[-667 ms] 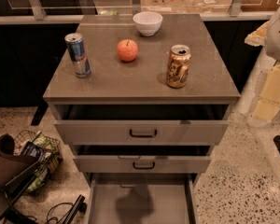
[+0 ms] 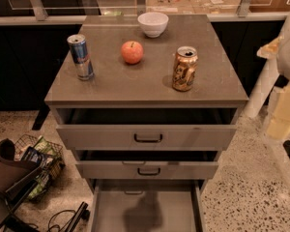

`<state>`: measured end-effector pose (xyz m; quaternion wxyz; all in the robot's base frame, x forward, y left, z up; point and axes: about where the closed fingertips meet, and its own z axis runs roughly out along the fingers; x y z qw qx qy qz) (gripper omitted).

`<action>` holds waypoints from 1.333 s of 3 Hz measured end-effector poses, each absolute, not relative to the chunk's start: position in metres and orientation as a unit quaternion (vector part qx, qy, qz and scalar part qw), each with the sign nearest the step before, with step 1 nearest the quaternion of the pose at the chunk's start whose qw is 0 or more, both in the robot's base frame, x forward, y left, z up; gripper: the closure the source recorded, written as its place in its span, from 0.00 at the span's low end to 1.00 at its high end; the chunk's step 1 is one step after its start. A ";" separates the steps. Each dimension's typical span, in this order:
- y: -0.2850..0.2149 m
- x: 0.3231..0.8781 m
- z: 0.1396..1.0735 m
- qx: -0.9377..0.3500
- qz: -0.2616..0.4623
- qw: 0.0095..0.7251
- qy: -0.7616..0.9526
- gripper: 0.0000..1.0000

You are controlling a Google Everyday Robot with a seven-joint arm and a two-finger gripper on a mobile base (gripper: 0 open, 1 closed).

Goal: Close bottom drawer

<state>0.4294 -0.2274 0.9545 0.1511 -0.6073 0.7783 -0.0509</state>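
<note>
Bottom drawer (image 2: 146, 210) sitting pulled far out at the cabinet's (image 2: 135, 88) foot, front beyond frame. Gripper (image 2: 285, 114) hanging at right, well apart, fully open. Approach step pending: needing to reach the drawer front, then push inward.

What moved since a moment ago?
Only the gripper moved, slightly down. The bottom drawer is still pulled out. The gripper still hangs at the right edge, beside the cabinet and away from its drawers. The blue can, apple, bowl and gold can stay on top.
</note>
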 end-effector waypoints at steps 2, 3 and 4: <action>-0.270 0.392 0.859 -0.622 -0.078 0.115 0.771 0.00; -0.289 0.356 0.767 -0.625 -0.073 0.126 0.767 0.00; -0.289 0.356 0.767 -0.625 -0.073 0.126 0.767 0.00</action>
